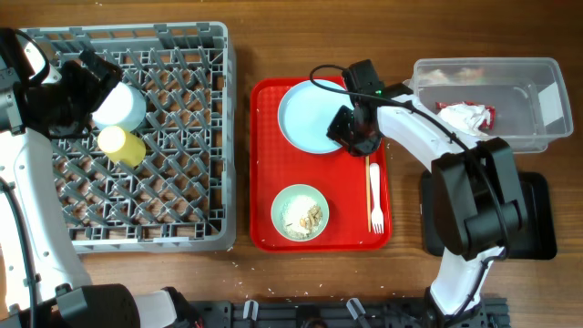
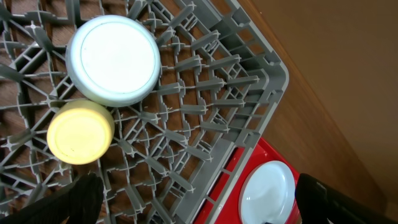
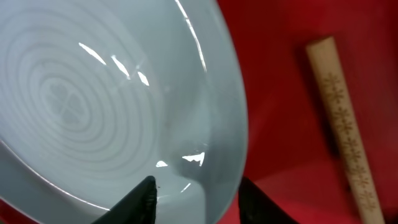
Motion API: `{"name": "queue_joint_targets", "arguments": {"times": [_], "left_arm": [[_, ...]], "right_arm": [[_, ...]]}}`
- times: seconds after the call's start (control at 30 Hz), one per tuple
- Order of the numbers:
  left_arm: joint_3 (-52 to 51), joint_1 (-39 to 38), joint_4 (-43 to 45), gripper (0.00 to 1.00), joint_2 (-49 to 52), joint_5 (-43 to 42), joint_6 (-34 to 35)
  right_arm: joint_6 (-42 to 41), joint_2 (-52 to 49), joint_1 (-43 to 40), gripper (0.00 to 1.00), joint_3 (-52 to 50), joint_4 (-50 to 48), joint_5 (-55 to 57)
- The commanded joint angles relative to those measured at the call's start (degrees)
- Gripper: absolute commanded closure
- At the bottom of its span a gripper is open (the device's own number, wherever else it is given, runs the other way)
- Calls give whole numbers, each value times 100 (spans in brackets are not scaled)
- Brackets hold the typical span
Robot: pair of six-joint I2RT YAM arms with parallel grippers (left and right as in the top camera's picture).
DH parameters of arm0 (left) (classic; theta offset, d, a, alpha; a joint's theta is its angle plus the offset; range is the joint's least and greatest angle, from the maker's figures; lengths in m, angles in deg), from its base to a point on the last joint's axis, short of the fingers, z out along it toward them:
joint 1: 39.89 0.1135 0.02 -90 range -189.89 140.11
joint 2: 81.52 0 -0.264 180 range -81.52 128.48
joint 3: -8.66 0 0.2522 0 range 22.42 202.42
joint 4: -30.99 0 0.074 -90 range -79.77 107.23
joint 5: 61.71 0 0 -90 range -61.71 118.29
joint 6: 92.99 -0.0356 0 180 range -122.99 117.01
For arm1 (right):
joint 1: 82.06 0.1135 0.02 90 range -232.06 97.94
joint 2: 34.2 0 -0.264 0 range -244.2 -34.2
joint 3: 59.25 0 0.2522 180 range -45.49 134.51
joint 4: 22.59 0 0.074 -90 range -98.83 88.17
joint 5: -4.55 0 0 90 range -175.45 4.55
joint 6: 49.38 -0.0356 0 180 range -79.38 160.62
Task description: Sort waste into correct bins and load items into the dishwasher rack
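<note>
The pale blue plate [image 1: 305, 114] lies at the back of the red serving tray [image 1: 264, 164]. My right gripper [image 1: 351, 135] is open, and its fingers [image 3: 202, 199] straddle the plate's right rim [image 3: 217, 93], one over the plate and one over the tray. A blue bowl [image 1: 299, 211] holding beige crumbs, the white fork [image 1: 374, 205] and a chopstick [image 1: 368, 178] also lie on the tray. My left gripper [image 1: 91, 80] is open and empty [image 2: 202, 202] above the grey rack [image 1: 182, 228]. An upturned blue bowl [image 2: 113, 59] and the yellow cup [image 2: 81, 132] sit in the rack.
The clear tub [image 1: 547, 77] at the back right holds the red wrapper and the white napkin [image 1: 465, 114]. The black tray [image 1: 539, 219] lies at the right, partly under the right arm's elbow. A chopstick [image 3: 342, 124] lies just right of the plate.
</note>
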State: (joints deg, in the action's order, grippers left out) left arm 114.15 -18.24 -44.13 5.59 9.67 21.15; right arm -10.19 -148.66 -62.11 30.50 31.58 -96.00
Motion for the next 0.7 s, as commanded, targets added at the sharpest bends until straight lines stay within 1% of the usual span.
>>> {"name": "queue_joint_targets", "arguments": {"times": [0.0,0.07,0.1,0.13,0.3,0.47,0.6,0.67], "left_arm": [[17,0,2,0,28,-87,13],[17,0,2,0,28,-87,13],[17,0,4,0,28,-87,13],[17,0,4,0,28,-87,13],[17,0,4,0,28,-87,13],[17,0,4,0,28,-87,13],[17,0,4,0,28,-87,13],[17,0,2,0,28,-87,13]], "right_arm": [[-15,-61,0,73,7,83,376],[-15,-50,-4,79,7,81,380],[-13,-31,-4,90,7,79,382],[-13,7,-15,96,9,83,424],[350,490,-164,96,9,122,520],[623,1574,-278,96,9,22,568],[741,2645,-98,96,9,-586,599],[710,2900,109,96,9,-881,785]]}}
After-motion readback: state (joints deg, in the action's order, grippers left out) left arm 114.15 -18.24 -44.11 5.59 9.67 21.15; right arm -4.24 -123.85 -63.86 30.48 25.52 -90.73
